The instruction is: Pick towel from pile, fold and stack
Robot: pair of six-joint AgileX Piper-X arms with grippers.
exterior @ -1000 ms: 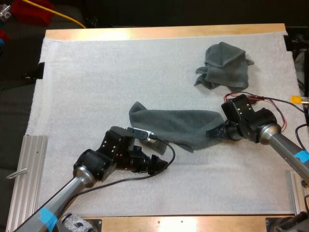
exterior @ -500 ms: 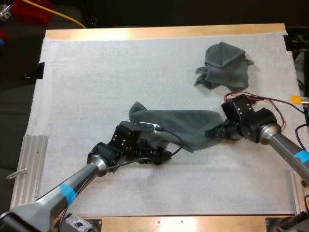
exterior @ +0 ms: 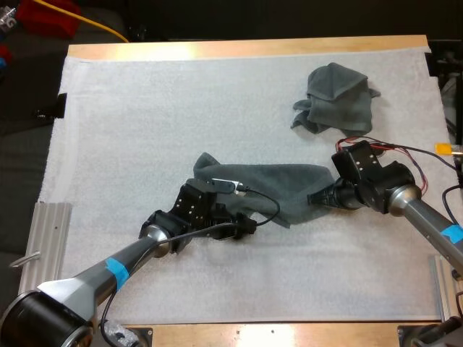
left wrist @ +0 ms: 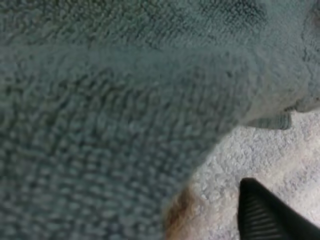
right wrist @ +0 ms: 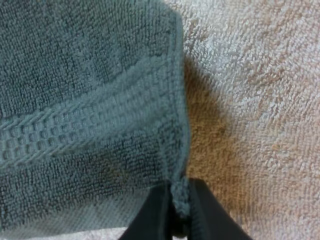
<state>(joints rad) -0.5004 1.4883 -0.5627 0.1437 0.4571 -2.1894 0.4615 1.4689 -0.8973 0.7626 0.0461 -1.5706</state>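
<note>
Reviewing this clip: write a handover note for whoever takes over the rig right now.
Right gripper: shut on the doubled-over towel's right corner.
Left gripper: at that towel's near edge; grip unclear.
The doubled-over towel lies mid-mat; the crumpled towel sits at the far right.
So far: one towel still doubled over.
Left: fold it, stack it, then do the crumpled towel.

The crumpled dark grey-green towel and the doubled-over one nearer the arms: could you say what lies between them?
Just bare white mat, in the high view, between the crumpled towel and the doubled-over towel.
</note>
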